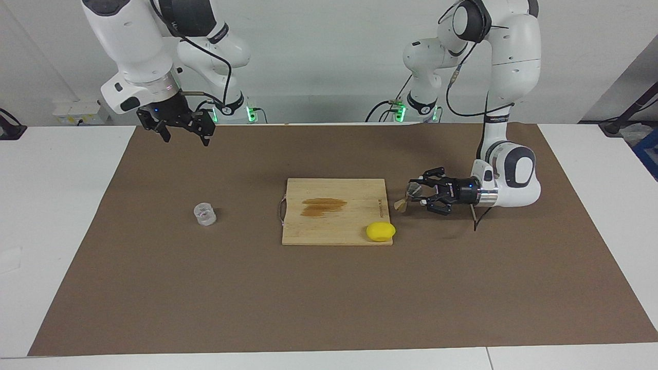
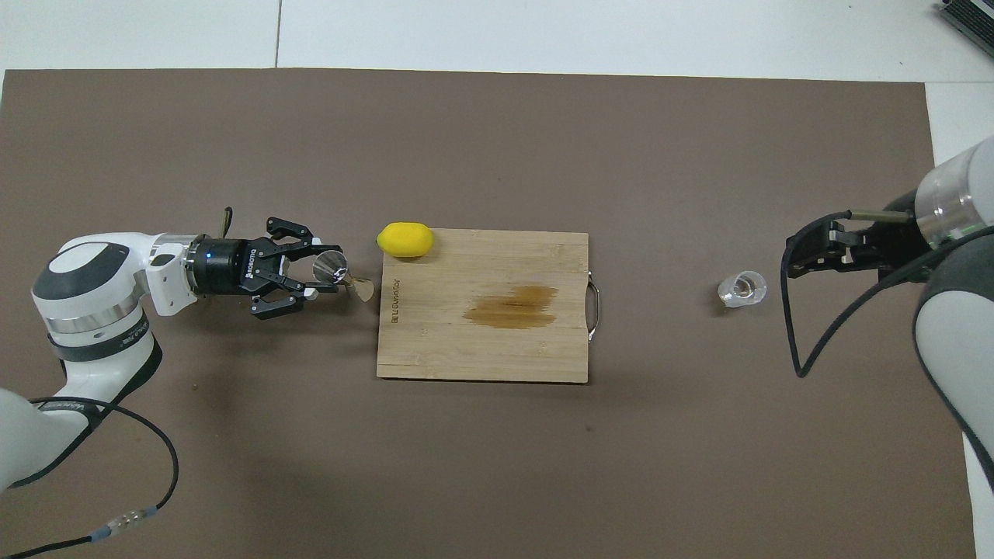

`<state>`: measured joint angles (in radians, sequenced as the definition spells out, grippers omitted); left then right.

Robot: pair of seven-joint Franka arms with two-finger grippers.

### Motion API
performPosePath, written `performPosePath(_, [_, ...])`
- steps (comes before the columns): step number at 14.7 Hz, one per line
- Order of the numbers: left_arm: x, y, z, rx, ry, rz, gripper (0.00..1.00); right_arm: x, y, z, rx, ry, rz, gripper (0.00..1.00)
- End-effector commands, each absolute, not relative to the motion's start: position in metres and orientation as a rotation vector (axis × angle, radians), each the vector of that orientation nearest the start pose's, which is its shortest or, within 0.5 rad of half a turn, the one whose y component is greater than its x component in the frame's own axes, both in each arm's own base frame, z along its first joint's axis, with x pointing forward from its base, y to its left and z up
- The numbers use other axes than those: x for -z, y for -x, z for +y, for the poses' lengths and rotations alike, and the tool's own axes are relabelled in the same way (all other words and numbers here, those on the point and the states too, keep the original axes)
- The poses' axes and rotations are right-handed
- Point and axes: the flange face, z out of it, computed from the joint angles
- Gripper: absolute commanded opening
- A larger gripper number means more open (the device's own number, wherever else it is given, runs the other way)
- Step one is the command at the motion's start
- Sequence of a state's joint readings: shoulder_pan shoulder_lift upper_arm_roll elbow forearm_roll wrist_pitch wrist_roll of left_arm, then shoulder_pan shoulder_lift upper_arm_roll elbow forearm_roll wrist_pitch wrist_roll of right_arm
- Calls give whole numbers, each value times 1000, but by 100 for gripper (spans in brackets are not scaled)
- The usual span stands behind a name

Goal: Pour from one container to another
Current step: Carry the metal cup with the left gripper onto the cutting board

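One metal jigger [image 1: 406, 199], tilted, clamped in left gripper [image 1: 419, 195] jaws, raised just beside one cutting board [image 1: 334, 211]. One glass cup [image 1: 204, 214] standing toward right arm's end. One lemon [image 1: 381, 231] on board's corner. Right gripper [image 1: 181, 131] waiting aloft, jaws apart.

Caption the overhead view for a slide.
Left gripper carries the metal jigger toward the cutting board; glass cup waits.

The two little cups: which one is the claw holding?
The silvery metal jigger, gripped tilted in the left claw beside the cutting board. The clear glass cup stands alone on the mat, untouched.
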<state>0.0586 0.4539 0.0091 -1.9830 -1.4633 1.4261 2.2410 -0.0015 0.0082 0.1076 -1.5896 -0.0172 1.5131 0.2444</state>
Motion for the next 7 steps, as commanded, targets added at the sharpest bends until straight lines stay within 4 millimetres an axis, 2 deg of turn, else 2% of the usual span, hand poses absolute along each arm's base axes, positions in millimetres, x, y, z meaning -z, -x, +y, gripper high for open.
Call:
performPosePath(1, [-287,-561,-102,-990,-1215,-1075,22,-607,-542,52,-102,3169,200,100])
performPosePath(3, [-290,-557,-121,-1005,-1226,-1061,22,-607,-542,52,-104,3169,200,100])
performPosePath(7, [-289,-549,-171,-1017,-1247,-1039,22,-608,-542,52,-102,3169,200,100])
